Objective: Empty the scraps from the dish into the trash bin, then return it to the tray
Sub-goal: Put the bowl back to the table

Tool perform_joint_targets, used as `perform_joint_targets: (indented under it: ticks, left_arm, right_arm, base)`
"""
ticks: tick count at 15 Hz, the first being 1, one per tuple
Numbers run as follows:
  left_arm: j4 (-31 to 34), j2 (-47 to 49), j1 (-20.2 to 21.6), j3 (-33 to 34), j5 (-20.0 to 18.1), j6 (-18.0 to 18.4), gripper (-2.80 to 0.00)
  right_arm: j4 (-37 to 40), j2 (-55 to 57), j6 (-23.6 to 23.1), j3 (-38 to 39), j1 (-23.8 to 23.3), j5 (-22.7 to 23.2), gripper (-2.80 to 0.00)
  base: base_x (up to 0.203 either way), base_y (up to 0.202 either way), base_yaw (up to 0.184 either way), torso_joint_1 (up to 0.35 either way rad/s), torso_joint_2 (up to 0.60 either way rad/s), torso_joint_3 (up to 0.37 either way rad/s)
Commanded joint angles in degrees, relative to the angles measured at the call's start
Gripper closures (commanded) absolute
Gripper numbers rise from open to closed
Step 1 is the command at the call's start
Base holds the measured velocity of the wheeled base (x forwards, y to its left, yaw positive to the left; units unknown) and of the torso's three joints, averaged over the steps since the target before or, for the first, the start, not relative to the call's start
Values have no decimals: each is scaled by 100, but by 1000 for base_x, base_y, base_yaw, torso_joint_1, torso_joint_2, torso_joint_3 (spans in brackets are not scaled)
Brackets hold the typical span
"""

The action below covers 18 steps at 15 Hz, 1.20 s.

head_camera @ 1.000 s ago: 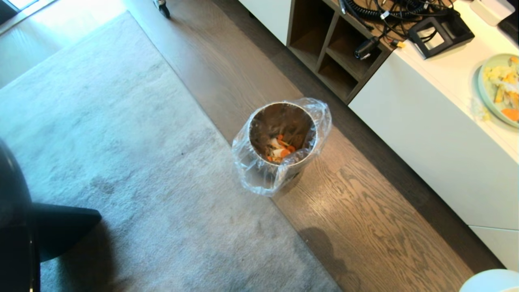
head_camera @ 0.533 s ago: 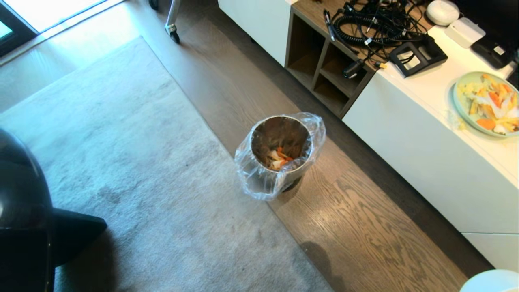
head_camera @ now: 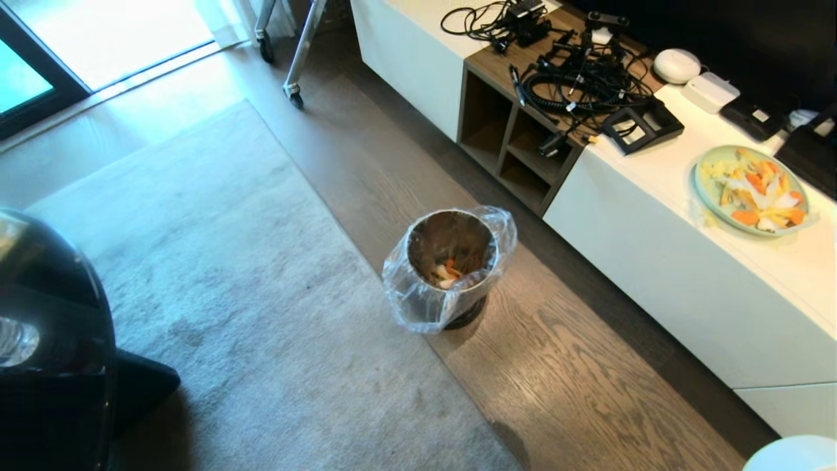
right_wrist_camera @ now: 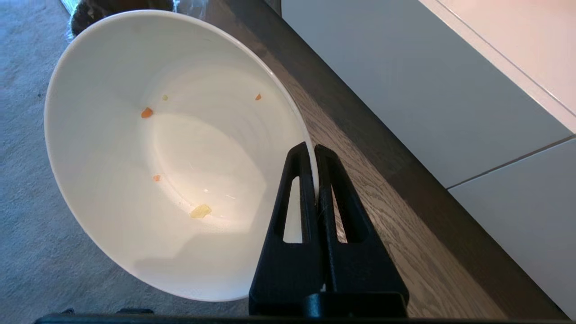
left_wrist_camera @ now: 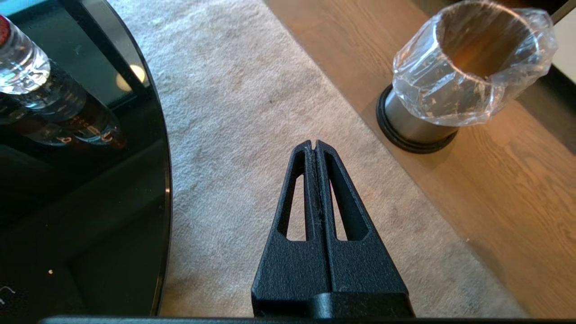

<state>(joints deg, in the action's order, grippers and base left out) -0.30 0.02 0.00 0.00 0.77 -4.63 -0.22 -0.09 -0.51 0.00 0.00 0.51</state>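
The right gripper (right_wrist_camera: 313, 150) is clamped on the rim of the dish (right_wrist_camera: 171, 153), one finger inside the wall and one outside. The white cabinet front (right_wrist_camera: 405, 90) runs just beside the gripper on its outer side, with a strip of dark wood floor (right_wrist_camera: 387, 198) between them; grey carpet (right_wrist_camera: 27, 216) lies on the dish's far side. The left gripper (left_wrist_camera: 314, 146) hangs with its fingers pressed together and nothing between them — over the carpet, a black glass table edge (left_wrist_camera: 162, 180) near on one side and the trash bin (left_wrist_camera: 468, 81) ahead on the other, standing free on the floor.

The dish is cream-white and deep, held roughly upright, nearly bare — only a few crumbs of the scraps (right_wrist_camera: 146, 112) cling inside. More scraps lie in the bin's bottom. A pale green plate (head_camera: 752, 190) of peelings sits on the cabinet top.
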Motion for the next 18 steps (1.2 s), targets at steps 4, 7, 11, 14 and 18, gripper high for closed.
perform_joint_targets:
  ticks: [4, 7, 11, 14, 18]
  left_arm:
    - [-5, -2, 0, 0, 2, -3, 0]
    - [-5, -2, 0, 0, 2, -11, 0]
    - [-5, -2, 0, 0, 2, -11, 0]
    - [-5, -2, 0, 0, 2, -11, 0]
    - [-5, -2, 0, 0, 2, -11, 0]
  right_arm:
    - [-4, 9, -2, 0, 0, 2, 0]
    - [-4, 9, -2, 0, 0, 2, 0]
    - [-4, 9, -2, 0, 0, 2, 0]
    - [-4, 9, -2, 0, 0, 2, 0]
    - [-4, 9, -2, 0, 0, 2, 0]
  base:
    - [0, 0, 0, 3, 1, 206]
    - [0, 0, 0, 5, 3, 198]
    - [0, 0, 0, 3, 4, 208]
    - [0, 0, 0, 1, 1, 198]
    - [0, 0, 0, 2, 2, 202]
